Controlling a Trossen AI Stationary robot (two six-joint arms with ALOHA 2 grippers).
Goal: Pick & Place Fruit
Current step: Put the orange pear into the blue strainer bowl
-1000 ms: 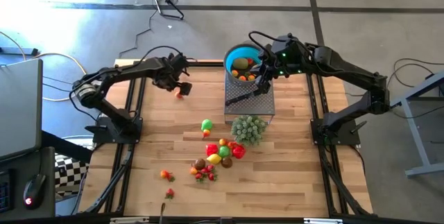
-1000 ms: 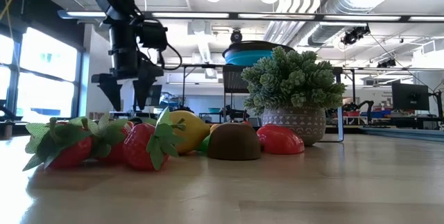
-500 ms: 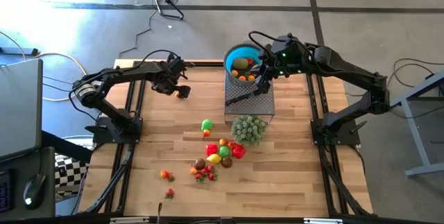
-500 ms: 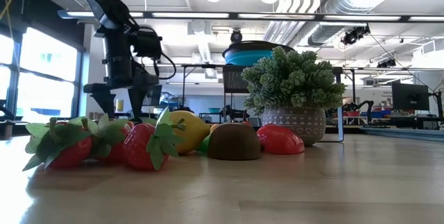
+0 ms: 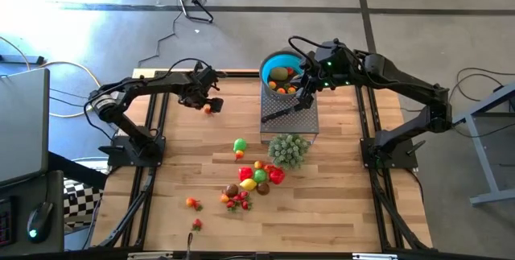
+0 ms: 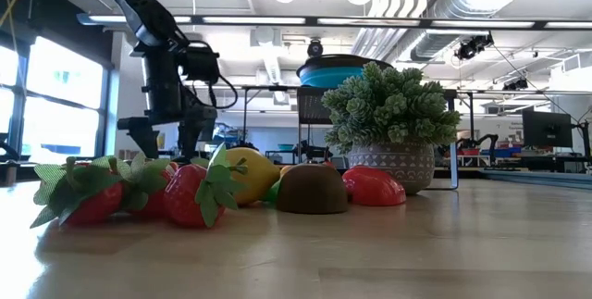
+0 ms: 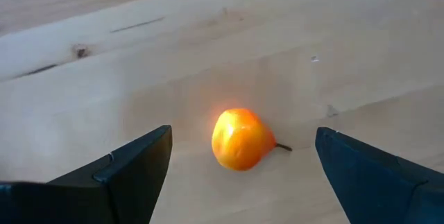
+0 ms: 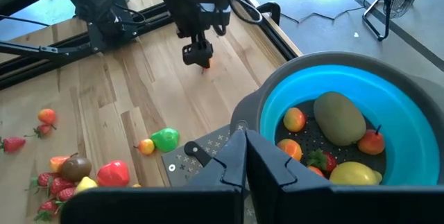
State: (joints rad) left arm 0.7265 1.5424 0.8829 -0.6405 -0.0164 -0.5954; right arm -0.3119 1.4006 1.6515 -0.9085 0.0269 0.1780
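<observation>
Fruit lies in three places relative to the blue bowl at the far edge of my table. Several pieces already sit inside the bowl: a brown kiwi-like one, a yellow one and small orange and red ones. A main pile of red, yellow, green and brown pieces rests well in front of the bowl, just past the potted green plant, with a green fruit between pile and bowl and a few stray strawberries farther out still.

One small orange fruit sits alone on the wood, well to the left of the bowl. My left gripper hangs directly over it with its jaws spread wide, one finger on either side and neither touching it.

My right gripper sits at the bowl's near rim with its jaws pressed together on nothing, above the perforated grey stand that carries the bowl. A dark-handled tool lies across that stand, probably a knife, though I cannot see it well.
</observation>
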